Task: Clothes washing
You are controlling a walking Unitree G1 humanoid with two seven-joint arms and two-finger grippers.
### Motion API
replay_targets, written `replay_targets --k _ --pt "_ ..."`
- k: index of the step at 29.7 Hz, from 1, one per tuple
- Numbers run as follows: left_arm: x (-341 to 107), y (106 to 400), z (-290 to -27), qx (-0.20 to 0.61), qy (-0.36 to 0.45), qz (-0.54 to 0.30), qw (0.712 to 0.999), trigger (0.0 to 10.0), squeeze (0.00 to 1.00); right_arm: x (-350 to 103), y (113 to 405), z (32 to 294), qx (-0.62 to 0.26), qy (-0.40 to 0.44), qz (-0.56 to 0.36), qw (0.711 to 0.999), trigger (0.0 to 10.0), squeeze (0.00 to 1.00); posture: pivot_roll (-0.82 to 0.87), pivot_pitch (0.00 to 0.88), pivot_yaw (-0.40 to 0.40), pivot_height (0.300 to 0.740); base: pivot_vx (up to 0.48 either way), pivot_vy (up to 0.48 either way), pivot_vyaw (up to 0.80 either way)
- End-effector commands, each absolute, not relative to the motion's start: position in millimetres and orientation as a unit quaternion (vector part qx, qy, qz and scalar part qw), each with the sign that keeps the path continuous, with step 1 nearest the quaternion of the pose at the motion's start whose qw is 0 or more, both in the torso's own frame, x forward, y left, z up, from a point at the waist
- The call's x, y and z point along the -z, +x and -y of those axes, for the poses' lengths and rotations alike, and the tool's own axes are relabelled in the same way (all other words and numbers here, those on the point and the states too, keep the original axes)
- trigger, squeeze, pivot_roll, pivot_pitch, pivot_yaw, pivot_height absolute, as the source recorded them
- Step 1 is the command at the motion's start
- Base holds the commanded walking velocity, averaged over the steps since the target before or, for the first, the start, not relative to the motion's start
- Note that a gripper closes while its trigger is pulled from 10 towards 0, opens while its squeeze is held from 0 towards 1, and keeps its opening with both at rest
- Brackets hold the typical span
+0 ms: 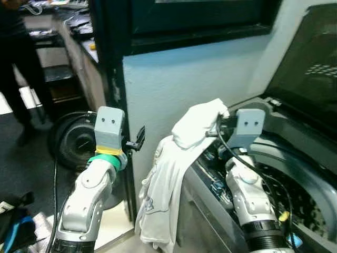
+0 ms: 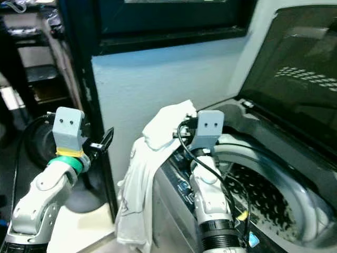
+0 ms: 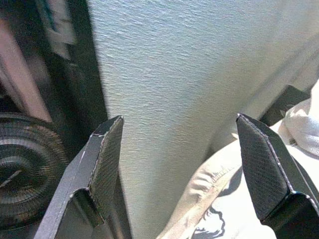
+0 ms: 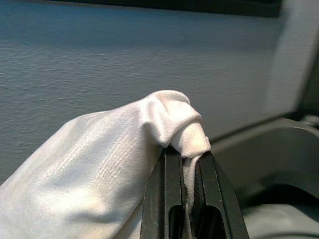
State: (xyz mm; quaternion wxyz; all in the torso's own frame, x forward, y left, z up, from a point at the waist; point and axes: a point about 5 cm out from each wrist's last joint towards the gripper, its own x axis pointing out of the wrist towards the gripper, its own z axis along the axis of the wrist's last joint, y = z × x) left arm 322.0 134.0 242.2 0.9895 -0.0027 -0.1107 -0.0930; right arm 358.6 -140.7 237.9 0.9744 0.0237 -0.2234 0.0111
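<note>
right gripper (image 4: 188, 164): jaws clamped on white shirt (image 1: 168, 184), draped over washing machine (image 1: 295, 158) rim | left gripper (image 3: 179, 164): jaws wide apart, empty, beside shirt

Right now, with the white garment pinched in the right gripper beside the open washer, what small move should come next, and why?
Probably carry the right gripper rightward over the drum before letting go. Its jaws are shut on the white garment, which mostly hangs down outside the washer's front edge, while the lid stands open. The left gripper is open beside it, holding nothing.
</note>
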Motion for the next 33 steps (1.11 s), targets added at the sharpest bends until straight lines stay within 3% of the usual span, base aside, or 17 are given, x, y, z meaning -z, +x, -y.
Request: replay_targets --k 1,5,13,26,33 --pt "-239.9 321.5 -134.9 0.091 -0.011 0.105 0.990 10.0 0.00 -238.7 357.3 143.3 -0.003 0.031 0.228 0.973 10.0 0.00 0.02 0.058 0.037 0.740 0.000 0.000 -0.80" --pt "-239.3 321.5 -133.9 0.091 -0.010 0.104 0.990 10.0 0.00 -238.1 357.2 143.2 -0.003 0.031 0.227 0.973 10.0 0.00 0.02 0.059 0.036 0.740 0.000 0.000 -0.80" --pt "-238.3 320.5 -132.5 0.095 -0.013 0.104 0.990 10.0 0.00 -234.1 357.6 140.3 -0.009 0.015 0.221 0.975 10.0 0.00 0.02 0.057 0.032 0.740 -0.162 0.000 0.00" --pt "-238.8 320.7 -131.7 0.095 -0.013 0.107 0.990 10.0 0.00 -233.1 359.1 140.1 -0.010 0.013 0.218 0.976 10.0 0.00 0.02 0.049 0.030 0.740 -0.422 0.000 0.00" --pt "-240.0 321.2 -132.9 0.093 -0.017 0.110 0.989 10.0 0.00 -232.8 359.3 140.0 -0.011 0.012 0.218 0.976 10.0 0.00 0.02 0.047 0.031 0.740 -0.070 0.000 0.00"
